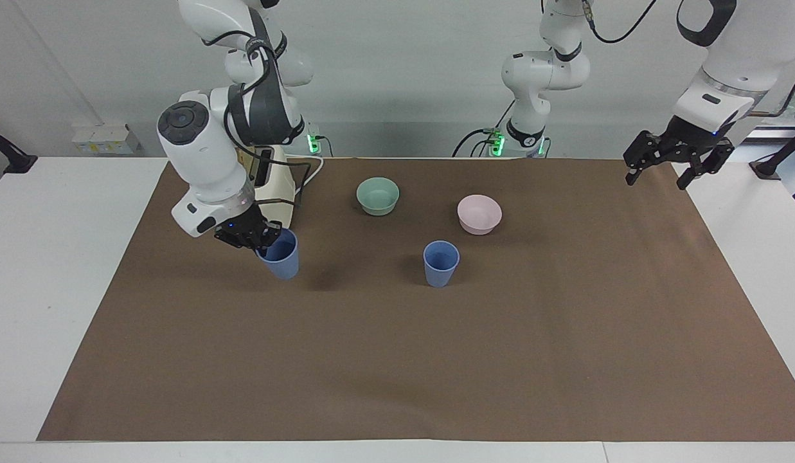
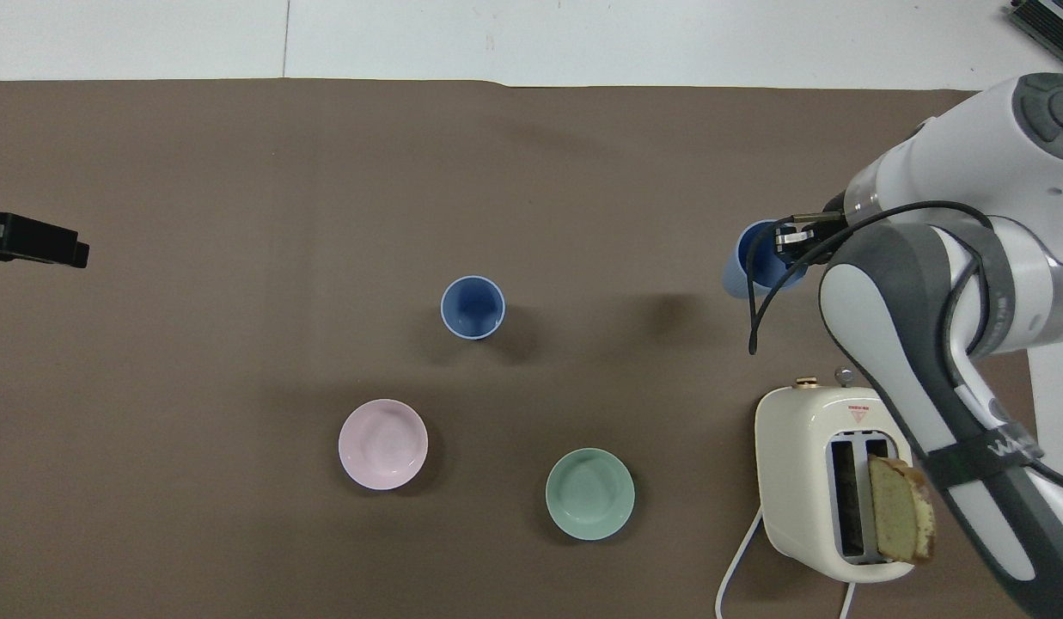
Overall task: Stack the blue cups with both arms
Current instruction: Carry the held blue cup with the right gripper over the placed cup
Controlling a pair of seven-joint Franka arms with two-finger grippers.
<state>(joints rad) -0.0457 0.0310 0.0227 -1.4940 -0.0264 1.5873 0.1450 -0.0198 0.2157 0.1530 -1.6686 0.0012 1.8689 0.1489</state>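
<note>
One blue cup stands upright on the brown mat near the middle of the table; it also shows in the overhead view. My right gripper is shut on the rim of the other blue cup and holds it in the air over the mat, near the toaster. In the overhead view the right gripper grips that cup, whose shadow lies apart from it on the mat. My left gripper is open and empty, waiting in the air over the mat's edge at the left arm's end.
A cream toaster with a slice of bread in it stands near the right arm's base. A mint-green bowl and a pale pink bowl sit nearer to the robots than the standing cup.
</note>
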